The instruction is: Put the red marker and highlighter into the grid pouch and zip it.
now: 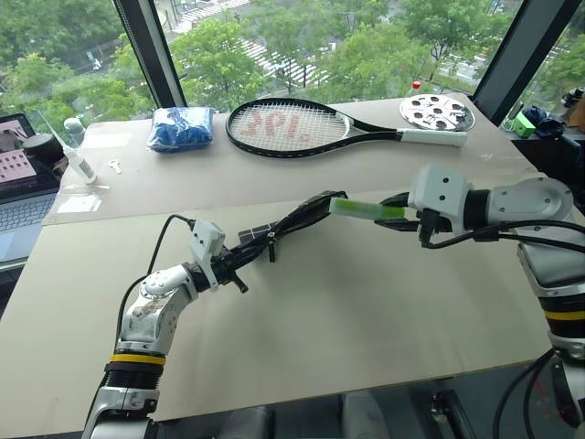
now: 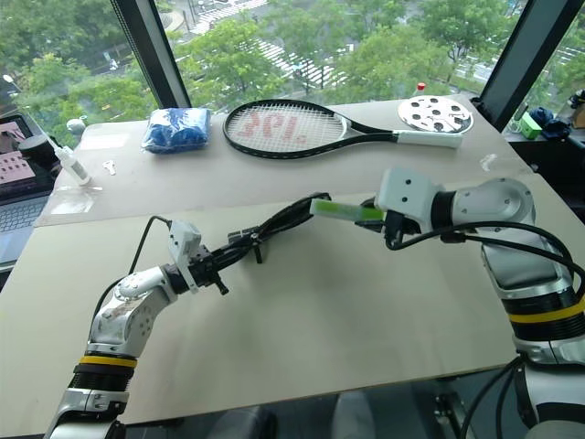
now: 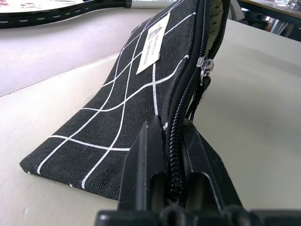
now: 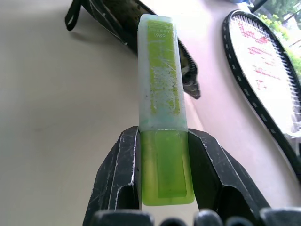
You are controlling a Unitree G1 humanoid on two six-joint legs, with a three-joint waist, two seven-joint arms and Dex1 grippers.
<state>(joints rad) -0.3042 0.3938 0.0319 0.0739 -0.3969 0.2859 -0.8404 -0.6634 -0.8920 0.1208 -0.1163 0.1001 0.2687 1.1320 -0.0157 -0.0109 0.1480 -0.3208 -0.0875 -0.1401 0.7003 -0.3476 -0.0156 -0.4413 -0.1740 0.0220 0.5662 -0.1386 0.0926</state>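
The left tool (image 3: 164, 160) is closed on the zipper edge of the grid pouch (image 3: 127, 108) and holds it above the bench (image 1: 366, 311). The right tool (image 4: 164, 160) clamps the highlighter (image 1: 366, 210), whose tip points toward 9 o'clock, at the pouch's open end.

matt cloth grid pouch (image 3: 117, 108), seemingly translucent plastic highlighter (image 4: 162, 94)

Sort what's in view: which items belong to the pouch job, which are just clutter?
Job:
- highlighter, clamped in the right gripper
- grid pouch, zipper edge pinched by the left gripper, mouth open
- red marker: can't see it

Clutter:
- tennis racket
- blue bundle
- perforated disc
- laptop
- small white bottle
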